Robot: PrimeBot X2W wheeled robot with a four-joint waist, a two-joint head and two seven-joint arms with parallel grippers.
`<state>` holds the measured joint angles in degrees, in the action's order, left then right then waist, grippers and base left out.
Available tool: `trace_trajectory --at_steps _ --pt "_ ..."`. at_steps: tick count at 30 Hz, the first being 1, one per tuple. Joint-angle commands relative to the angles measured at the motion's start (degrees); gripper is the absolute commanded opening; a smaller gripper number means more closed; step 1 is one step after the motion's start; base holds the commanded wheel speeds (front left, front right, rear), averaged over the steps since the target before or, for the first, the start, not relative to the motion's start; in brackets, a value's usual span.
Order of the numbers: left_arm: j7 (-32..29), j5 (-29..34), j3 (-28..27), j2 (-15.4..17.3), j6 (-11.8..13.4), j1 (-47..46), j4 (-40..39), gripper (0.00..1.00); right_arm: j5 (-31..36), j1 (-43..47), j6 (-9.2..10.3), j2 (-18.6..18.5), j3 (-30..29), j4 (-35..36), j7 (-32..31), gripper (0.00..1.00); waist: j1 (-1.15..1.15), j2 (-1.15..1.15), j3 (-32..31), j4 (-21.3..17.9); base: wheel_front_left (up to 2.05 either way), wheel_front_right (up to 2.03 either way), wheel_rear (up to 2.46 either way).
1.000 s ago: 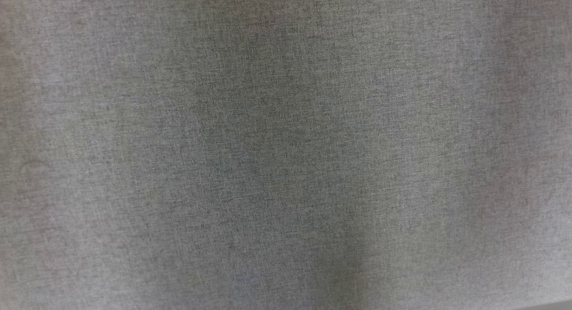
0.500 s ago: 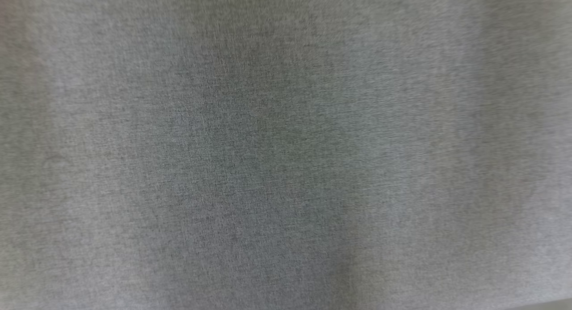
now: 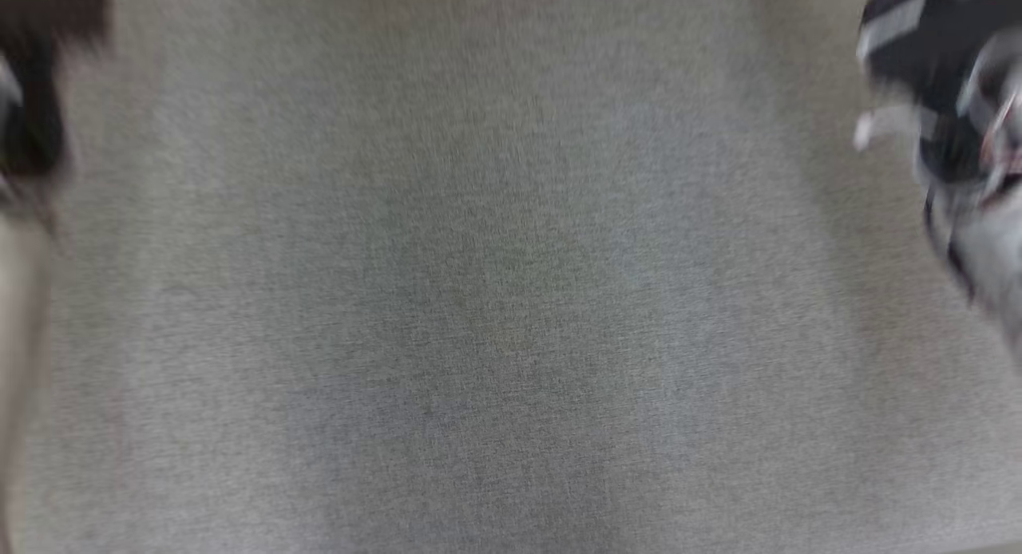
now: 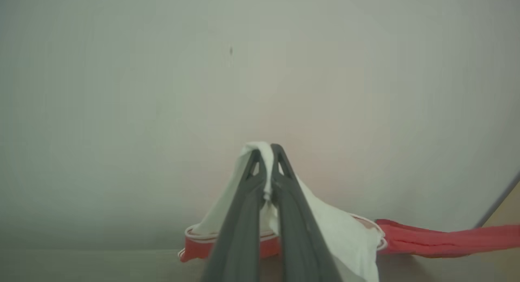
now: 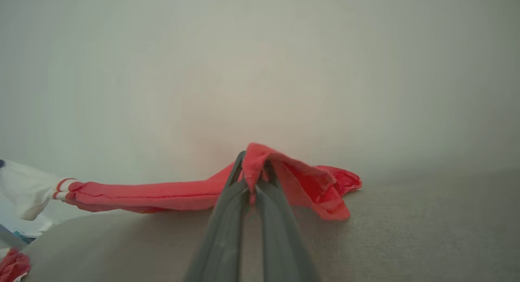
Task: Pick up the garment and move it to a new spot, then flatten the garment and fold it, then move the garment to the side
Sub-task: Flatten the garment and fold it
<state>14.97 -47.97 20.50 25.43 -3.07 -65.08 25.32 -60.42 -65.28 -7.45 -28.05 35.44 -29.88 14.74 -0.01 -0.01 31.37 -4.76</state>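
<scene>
left gripper (image 4: 266, 150): clamped tight on a white fold of the garment (image 4: 337, 229). Cloth pokes out past the tips and drapes down both sides.
right gripper (image 5: 254, 158): closed hard as well, pinching a red edge. Red cloth is bunched over the tips and spills to that view's right.
change: a second ago my head view was sharp grey surface (image 3: 511, 314) and nothing else. Now it's smeared with motion. A dark shape (image 3: 40, 99) sits at the left edge and a dark-and-white shape (image 3: 942, 99) with a green fleck at the upper right. Both are too blurred for me to say what they are.
cause: the whole picture shifted, so I read it as the head or waist swinging, not things moving on the surface.
grip change: none, both pinches held through the last second.
meaning: my guess is we're mid-carry to the new spot. The garment is held at two points, flatten and fold not yet begun.
garment vs grippers: strung between the two, edge-on in both wrist views. The white end is at the left gripper and the red body runs across to the right one.
garment vs surface: it runs low over the grey surface. I can't tell if it touches.
risk: both pinches are small and near the cloth's edge. I'd expect a fast swing could pull one free.
</scene>
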Motion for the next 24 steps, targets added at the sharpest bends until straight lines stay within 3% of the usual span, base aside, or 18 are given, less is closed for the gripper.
trace_trajectory --at_steps 1,6,11,18,24 --pt "0.25 0.81 -0.99 0.48 1.02 4.57 -3.08 0.0 0.14 3.3 -0.04 -0.95 -0.35 1.33 0.44 0.0 0.01 0.01 -3.71 0.73 0.0 0.0 0.0" --pt "0.2 0.91 -5.2 -0.49 5.22 24.13 -16.21 0.0 -0.44 16.88 -0.04 -1.47 -2.81 6.29 0.49 0.0 0.01 0.01 -7.42 0.68 0.0 0.0 0.0" --pt "0.2 2.16 -6.71 -2.49 7.38 41.04 -23.07 0.0 -0.29 29.37 -0.04 -1.57 -5.28 9.04 0.52 0.0 0.01 0.01 -11.02 0.61 0.0 0.0 0.0" --pt "0.21 3.07 -10.0 -7.52 8.49 57.64 -26.75 0.0 1.16 44.32 -0.03 -1.75 -8.57 10.3 0.51 0.0 0.01 0.01 -15.81 1.42 0.0 0.0 0.0" --pt "0.21 4.76 -12.61 -11.19 7.99 67.43 -27.0 0.0 2.32 53.17 -0.02 -0.47 -11.59 11.04 0.47 0.0 0.01 0.01 -18.63 1.37 0.0 0.0 0.0"
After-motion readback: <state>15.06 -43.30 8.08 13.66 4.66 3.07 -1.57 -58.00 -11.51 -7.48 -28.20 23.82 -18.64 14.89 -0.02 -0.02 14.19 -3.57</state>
